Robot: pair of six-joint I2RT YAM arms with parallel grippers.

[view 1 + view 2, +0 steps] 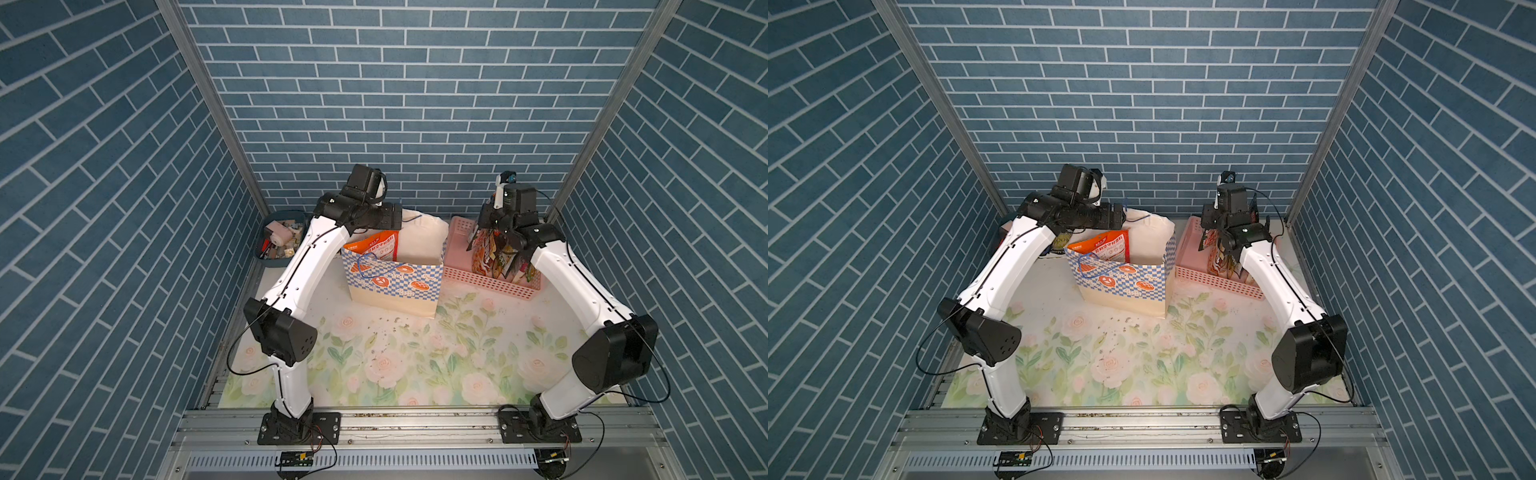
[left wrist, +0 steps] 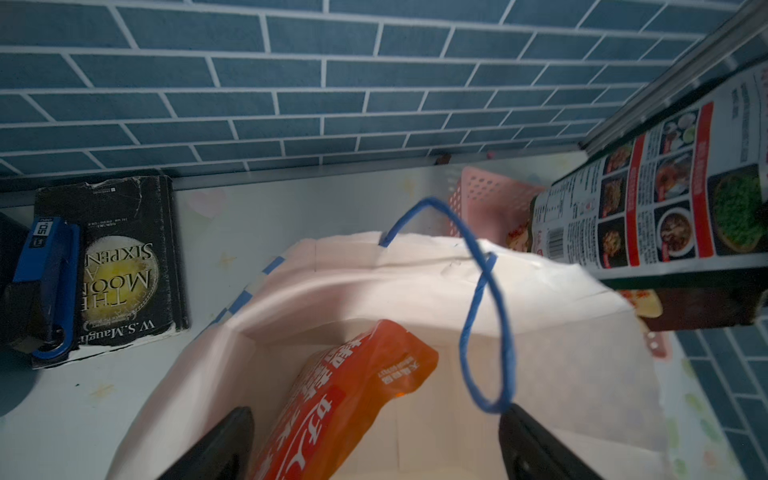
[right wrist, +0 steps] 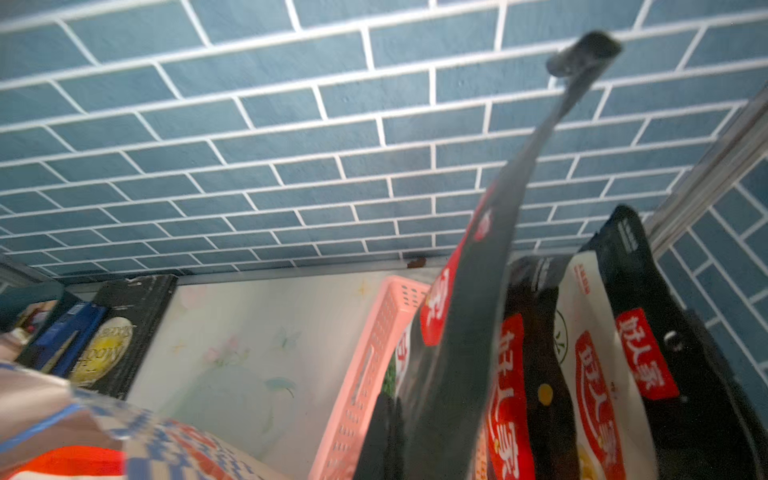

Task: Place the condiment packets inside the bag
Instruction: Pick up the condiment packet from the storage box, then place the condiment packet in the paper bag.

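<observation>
Transfer looks like the step in hand. The right gripper [image 1: 500, 243] is clenched on a flat black foil condiment pouch with a red logo [image 3: 469, 324] and holds it raised over the pink slotted plastic basket [image 1: 490, 282], which stands just beside the blue-and-white checked paper gift bag [image 1: 390, 282]. More glossy black and white pouches [image 3: 598, 374] stand upright in that basket. Above the bag's mouth, the left gripper [image 2: 378, 409] has its jaws spread wide and grips nothing. Between them, a glossy orange foil pouch [image 2: 349, 395] leans inside the bag against the wall away from the basket, its top edge poking above the rim.

To do this well, the black pouch should rise until its lower edge clears the neighbouring pouches, so that none is dragged out. It should then cross the bag's rim on the basket side. The bag's blue cord handle [image 2: 486, 316] arches over the opening near the left jaws and could snag a low pass. The left arm probably ought to leave the mouth first. A vertical, edge-down entry into the free white space beside the orange pouch seems safest, with release only once most of the pouch is below the rim.
</observation>
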